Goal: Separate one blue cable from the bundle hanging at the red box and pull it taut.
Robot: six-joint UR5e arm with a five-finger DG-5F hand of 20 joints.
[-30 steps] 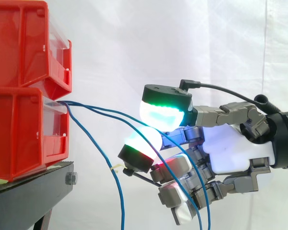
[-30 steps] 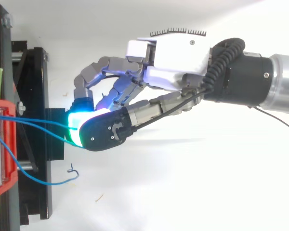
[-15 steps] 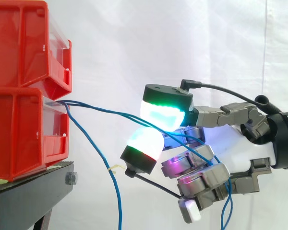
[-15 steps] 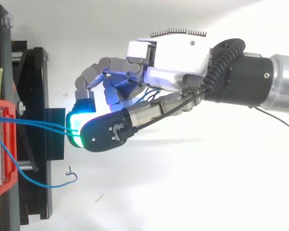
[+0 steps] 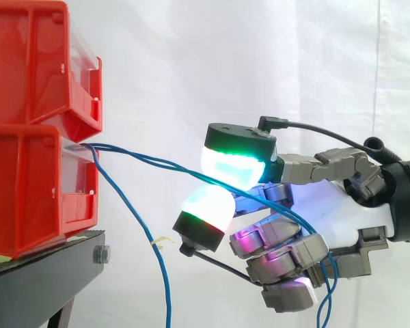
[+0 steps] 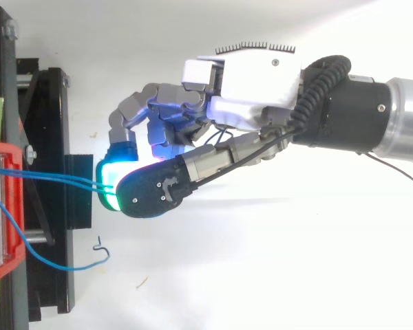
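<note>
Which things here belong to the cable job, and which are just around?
Job: hand, shut on two blue cables; third blue cable hanging loose; lower red bin they come from.
Around: upper red bin; black stand; white curtain.

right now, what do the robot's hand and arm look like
The hand has a white palm shell and grey metal finger segments. Its thick fingertip pads glow green, white and magenta, and some have black backs. Behind the hand is a black cylindrical wrist, then a silver arm section.
</note>
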